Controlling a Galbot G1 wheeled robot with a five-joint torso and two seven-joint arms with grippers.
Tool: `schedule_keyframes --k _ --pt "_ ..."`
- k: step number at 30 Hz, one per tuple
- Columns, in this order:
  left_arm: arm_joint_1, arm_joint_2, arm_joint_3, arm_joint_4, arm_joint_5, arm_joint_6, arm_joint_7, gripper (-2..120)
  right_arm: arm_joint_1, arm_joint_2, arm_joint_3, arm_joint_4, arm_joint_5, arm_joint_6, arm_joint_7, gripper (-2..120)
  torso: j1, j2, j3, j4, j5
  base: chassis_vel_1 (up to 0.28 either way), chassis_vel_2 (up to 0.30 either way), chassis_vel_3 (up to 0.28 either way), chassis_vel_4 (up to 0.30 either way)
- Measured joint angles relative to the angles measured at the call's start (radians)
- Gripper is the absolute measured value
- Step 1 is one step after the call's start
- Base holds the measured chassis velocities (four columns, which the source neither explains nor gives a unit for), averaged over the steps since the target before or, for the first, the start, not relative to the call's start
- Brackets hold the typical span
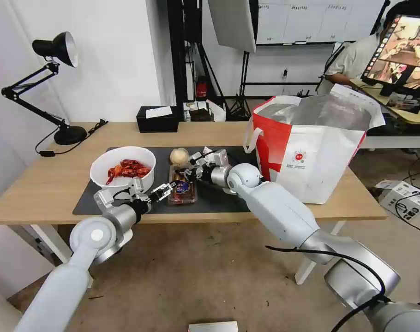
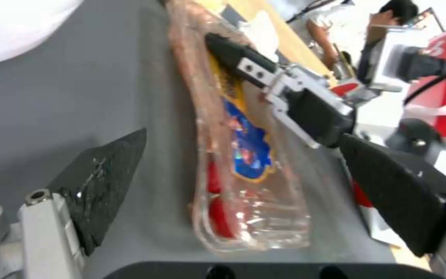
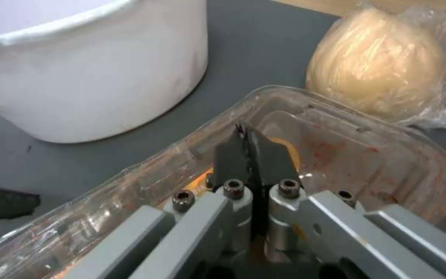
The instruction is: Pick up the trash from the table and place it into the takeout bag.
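In the middle of the head view, the clear plastic tray (image 1: 182, 190) lies on the dark mat (image 1: 214, 196) of the wooden table (image 1: 48, 184). It sits between the white bowl of red shells (image 1: 123, 169), at centre left, and the takeout bag (image 1: 311, 152), which stands open at right of centre. A beige lump (image 1: 179, 157) wrapped in clear film rests just above the tray.

The right gripper (image 1: 190, 174) reaches in from the right over the tray's far end. Its right wrist view shows the two dark fingers (image 3: 249, 159) pressed together, with the tray's thin wall (image 3: 290, 116) apparently pinched between them. The beige lump (image 3: 383, 66) is at upper right and the bowl (image 3: 94, 73) at upper left.

The left gripper (image 1: 166, 190) sits at the tray's near left edge. In the left wrist view its fingers (image 2: 104, 182) are spread wide, one at lower left on the mat side, the other at lower right, with the tray (image 2: 238, 155) lying between them untouched. The right gripper (image 2: 233, 58) appears in the upper middle there, on the tray's far end.
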Motion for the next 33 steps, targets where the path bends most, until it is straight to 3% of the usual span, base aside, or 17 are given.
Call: schedule_keyframes --k 14,28,33 --pt "-0.034 -0.004 0.035 0.013 -0.04 0.071 -0.063 100 -0.004 -0.013 0.0 0.012 0.004 -0.004 0.0 0 0.0 0.0 0.0 0.0001 0.0 0.0 0.0 0.0 0.0" --pt "-0.06 -0.024 0.056 0.04 -0.081 0.071 -0.083 100 -0.025 -0.021 0.005 0.031 0.006 -0.006 0.005 0 0.0 0.0 0.0 -0.0001 0.0002 0.0 0.0 0.0 0.0" --pt "-0.063 -0.023 0.06 0.041 -0.083 0.07 -0.092 84 -0.025 -0.021 0.006 0.031 0.006 -0.006 0.005 0 0.0 0.0 0.0 0.0002 0.0 0.0 0.0 0.0 0.0"
